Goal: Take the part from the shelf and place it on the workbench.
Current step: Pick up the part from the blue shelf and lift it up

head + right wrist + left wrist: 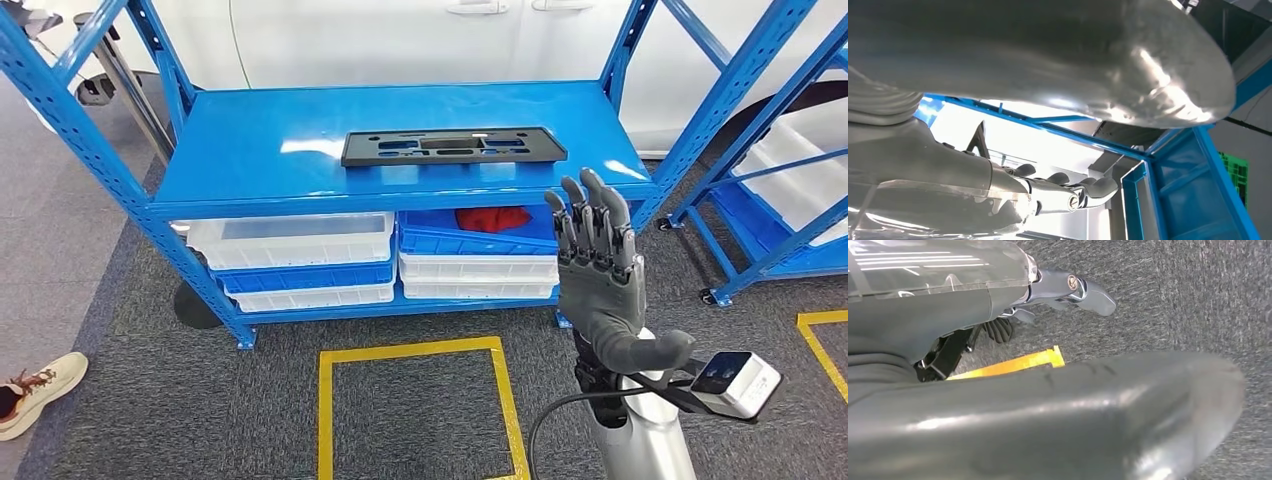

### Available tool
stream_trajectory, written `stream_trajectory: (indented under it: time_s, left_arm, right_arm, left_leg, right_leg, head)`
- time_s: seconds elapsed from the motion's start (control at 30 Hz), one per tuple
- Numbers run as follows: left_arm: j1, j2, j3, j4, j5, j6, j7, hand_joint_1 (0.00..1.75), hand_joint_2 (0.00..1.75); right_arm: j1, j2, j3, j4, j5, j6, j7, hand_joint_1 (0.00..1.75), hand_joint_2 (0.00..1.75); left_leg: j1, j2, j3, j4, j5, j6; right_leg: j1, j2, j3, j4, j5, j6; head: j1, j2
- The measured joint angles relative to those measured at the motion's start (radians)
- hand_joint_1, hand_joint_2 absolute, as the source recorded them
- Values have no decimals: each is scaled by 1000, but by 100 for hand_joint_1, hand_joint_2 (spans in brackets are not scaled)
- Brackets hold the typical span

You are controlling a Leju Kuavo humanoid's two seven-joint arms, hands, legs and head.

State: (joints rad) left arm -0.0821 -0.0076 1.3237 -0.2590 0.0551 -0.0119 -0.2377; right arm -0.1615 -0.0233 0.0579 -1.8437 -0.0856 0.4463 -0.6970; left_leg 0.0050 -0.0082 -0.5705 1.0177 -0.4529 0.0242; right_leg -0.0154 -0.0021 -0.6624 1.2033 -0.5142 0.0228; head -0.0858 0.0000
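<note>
A flat black plastic part [453, 146] with several cut-outs lies on the top board of the blue shelf [260, 150], a little right of centre. My right hand [597, 268] is raised in front of the shelf's right front corner, fingers [590, 215] straight and pointing up, holding nothing; it is nearer to me than the part and to its right. In the right wrist view the right hand's fingers [1068, 192] stretch out under a blue shelf frame. My left hand [1068, 290] hangs over grey carpet, fingers apart and nothing in them.
White and blue bins [300, 255] fill the lower shelf, one holding a red object [492, 217]. A second blue rack [780, 200] on casters stands at the right. Yellow tape squares [415, 352] mark the grey carpet. A person's shoe [35, 392] is at the left edge.
</note>
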Motion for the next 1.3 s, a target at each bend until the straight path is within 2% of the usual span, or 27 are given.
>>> stream_trajectory:
  time_s: [0.07, 0.1, 0.17, 0.23, 0.3, 0.37, 0.4, 0.43, 0.47, 0.53, 0.57, 0.6, 0.63, 0.73, 0.8, 0.87, 0.93, 1.0, 1.1, 1.17, 1.2, 1.23, 1.3]
  left_arm:
    - [-1, -1, 0, 1, 0, 0, 0, 0, 0]
    - [-1, -1, 0, 2, 0, -1, 0, 0, 0]
    - [-2, -1, 0, 2, 0, -1, 0, 0, 0]
    - [-3, -1, 0, 3, 0, -1, 0, 0, 0]
    - [-3, 0, 0, 4, 0, -1, 0, 0, 0]
    - [-3, 2, 0, 4, 0, -2, 0, 0, 0]
    - [-2, 3, 0, 4, 0, -4, 0, 0, 0]
    - [-2, 3, 0, 4, 0, -5, 0, 0, 0]
    - [-1, 3, 0, 4, 0, -6, 0, 0, 0]
    - [-1, 5, 0, 5, 0, -9, -2, 0, 0]
    - [-2, 6, 0, 5, 0, -10, -2, 0, 0]
    - [-3, 6, 0, 5, 0, -11, -3, 0, 0]
    - [-3, 7, 0, 5, 0, -12, -4, 0, 0]
    - [-2, 7, 0, 5, 0, -14, -4, 0, 0]
    - [-3, 7, 0, 5, 0, -15, -4, 0, 0]
    - [-3, 7, 0, 5, 0, -17, -4, 0, 0]
    - [-3, 7, 0, 5, 0, -18, -4, 0, 0]
    - [-2, 7, 0, 5, 0, -18, -4, 0, 0]
    - [-2, 7, 0, 5, 0, -18, -4, 0, 0]
    - [-2, 7, 0, 5, 0, -18, -4, 0, 0]
    - [-2, 7, 0, 5, 0, -18, -4, 0, 0]
    - [-2, 7, 0, 5, 0, -19, -4, 0, 0]
    - [-4, 7, -1, 6, 0, -22, -5, 0, 0]
  right_arm:
    - [-2, 0, -1, 1, -2, 0, 0, 0, 0]
    - [-3, 0, -1, 2, -3, 0, 0, 0, 0]
    - [-3, 0, -1, 2, -4, 0, 0, 0, 0]
    - [-3, -1, -2, 3, -4, 0, 0, 0, 0]
    - [-3, -1, -2, 3, -5, 0, 0, 0, 0]
    - [-1, -1, -2, 6, -5, 0, 0, 0, 0]
    - [1, -1, -2, 8, -5, 0, 0, 0, 0]
    - [3, -1, -2, 9, -5, -1, 0, 0, 0]
    - [5, -1, -2, 11, -5, -1, 0, 0, 0]
    - [8, -1, -2, 12, -6, -3, 0, 0, 0]
    - [8, -1, -3, 12, -8, -4, 0, 0, 0]
    - [9, -1, -3, 12, -9, -4, 0, 0, 0]
    - [11, -1, -4, 12, -10, -5, 0, 0, 0]
    - [15, -1, -5, 11, -11, -8, 0, 0, 0]
    - [17, -1, -7, 11, -12, -9, 0, 0, 0]
    - [21, -1, -10, 12, -13, -10, 0, 0, 0]
    - [28, -2, -13, 12, -13, -11, 0, 0, 0]
    - [30, -2, -15, 12, -14, -11, 0, 0, 0]
    - [30, -2, -15, 12, -14, -11, 0, 0, 0]
    - [31, -2, -16, 12, -14, -11, 0, 0, 0]
    - [31, -2, -17, 12, -15, -11, 0, 0, 0]
    - [31, -2, -19, 12, -16, -10, 0, 0, 0]
    - [33, -2, -22, 12, -19, -8, 0, 0, 0]
  left_leg:
    - [-5, -1, 2, 1, -1, -2]
    - [-6, -1, 1, 1, -2, -6]
    - [-6, 0, 1, -2, -1, -16]
    - [-5, 1, 1, 2, -8, -27]
    - [-3, 2, -25, 66, -48, -37]
    - [2, 2, -85, 193, -108, -46]
    - [4, 2, -112, 246, -123, -50]
    - [7, 2, -124, 267, -121, -53]
    - [11, 3, -117, 248, -99, -56]
    - [17, 4, -59, 124, -30, -59]
    - [16, 5, -29, 62, -9, -56]
    - [15, 5, -10, 22, 1, -51]
    - [13, 5, -2, 4, -1, -44]
    - [11, 3, 1, -1, -1, -21]
    - [13, 4, 5, -7, 1, -9]
    - [12, 4, 6, -8, -1, -1]
    - [10, 4, 7, -7, -4, 2]
    - [8, 4, 8, -7, -6, 3]
    - [8, 4, 9, -7, -6, 3]
    - [8, 3, 11, -7, -8, 2]
    - [7, 2, 16, -7, -11, 1]
    - [5, 1, 21, -8, -17, -6]
    - [4, 2, 31, 5, -38, -26]
  right_leg:
    - [9, 0, 59, -124, 48, -16]
    - [12, 0, 74, -160, 58, -21]
    - [16, 0, 80, -180, 59, -25]
    - [12, -1, 87, -193, 65, -33]
    - [6, -3, 96, -205, 70, -40]
    - [6, -4, 97, -206, 69, -44]
    - [6, -5, 97, -205, 68, -45]
    - [6, -5, 98, -205, 67, -44]
    - [5, -4, 99, -204, 66, -42]
    - [3, -4, 101, -198, 60, -36]
    - [4, -3, 101, -192, 55, -30]
    - [5, -3, 99, -188, 53, -25]
    - [7, -2, 98, -186, 51, -19]
    - [5, -2, 98, -184, 47, -1]
    - [3, -1, 73, -127, 13, 8]
    - [2, -1, 10, -6, -43, 11]
    - [2, -1, -46, 91, -69, 12]
    - [2, -1, -64, 118, -68, 12]
    - [2, -1, -64, 117, -67, 12]
    - [2, -1, -59, 99, -47, 10]
    - [2, -1, -35, 43, -10, 6]
    - [6, 0, -4, -31, 23, -3]
    - [8, 2, 68, -173, 73, -27]
  head:
    - [0, 0]
    - [0, 0]
    - [0, 0]
    - [0, 0]
    - [0, 0]
    - [0, 0]
    - [0, 0]
    - [0, 0]
    - [0, 0]
    - [0, 0]
    - [0, 0]
    - [0, 0]
    - [0, 0]
    - [0, 0]
    - [0, 0]
    - [0, 0]
    - [0, 0]
    - [0, 0]
    - [0, 0]
    - [0, 0]
    - [0, 0]
    - [0, 0]
    - [0, 0]
